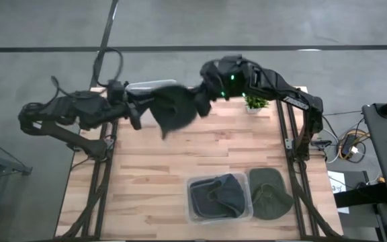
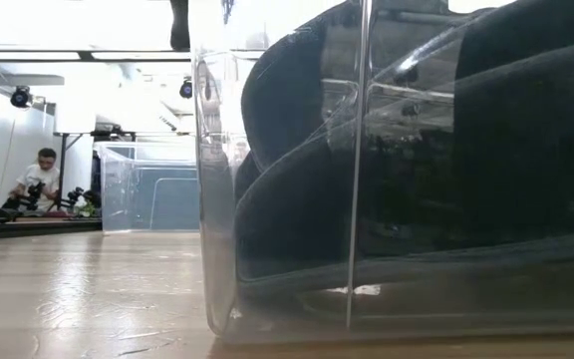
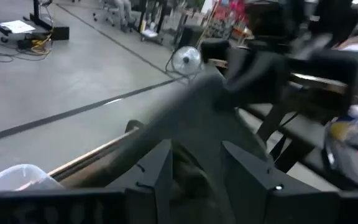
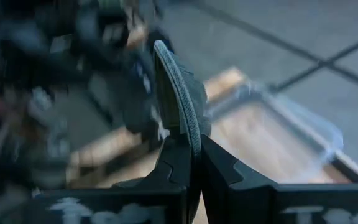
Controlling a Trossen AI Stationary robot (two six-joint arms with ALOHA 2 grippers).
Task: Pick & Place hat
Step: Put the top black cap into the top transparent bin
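The dark hat hangs in the air over the far part of the counter, stretched between the two arms and well apart from the clear plastic bin that stands at the near edge. The right gripper is clamped on the hat's brim; in the right wrist view its fingers pinch the ribbed edge of the fabric tight between them. The left gripper meets the hat from the side away from the bin's green neighbour, and in the left wrist view its fingers stand a little apart with dark fabric between them, so it looks to be holding the hat as well, though the grip itself is partly hidden. Behind the held hat lies a second clear container at the counter's far edge. The bin near the front already holds a dark hat, seen pressed against its wall in the low view, and a green hat lies on the counter just beside the bin. A small potted plant stands at the far right corner. By my judgement the pick is done and the carry is under way; lowering this hat and letting go is left.
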